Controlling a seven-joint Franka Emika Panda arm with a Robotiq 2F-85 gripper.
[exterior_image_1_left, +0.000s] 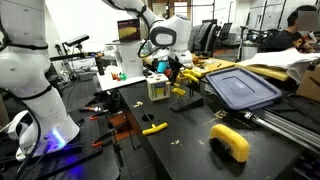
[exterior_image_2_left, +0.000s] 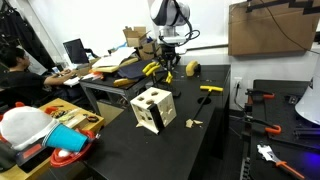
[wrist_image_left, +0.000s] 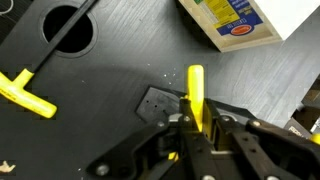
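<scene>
My gripper (wrist_image_left: 195, 125) is shut on a thin yellow bar (wrist_image_left: 196, 92) that sticks out past the fingertips. It hangs a little above the black table (wrist_image_left: 110, 70). Just ahead in the wrist view lies a cream box (wrist_image_left: 240, 20) with a printed label. In both exterior views the gripper (exterior_image_1_left: 172, 68) (exterior_image_2_left: 168, 66) hovers beside a pale wooden cube with cut-out holes (exterior_image_1_left: 158, 87) (exterior_image_2_left: 153, 110). A yellow T-shaped piece (wrist_image_left: 25, 92) (exterior_image_1_left: 154, 128) (exterior_image_2_left: 210, 89) lies flat on the table to one side.
A long black stand (wrist_image_left: 158, 103) lies under the bar, and a round hole (wrist_image_left: 68, 28) opens in the tabletop. A yellow arch block (exterior_image_1_left: 231, 141) and a dark bin lid (exterior_image_1_left: 240, 88) sit nearby. Hand tools (exterior_image_2_left: 262, 97) lie on a side bench. A person (exterior_image_1_left: 295, 30) sits behind.
</scene>
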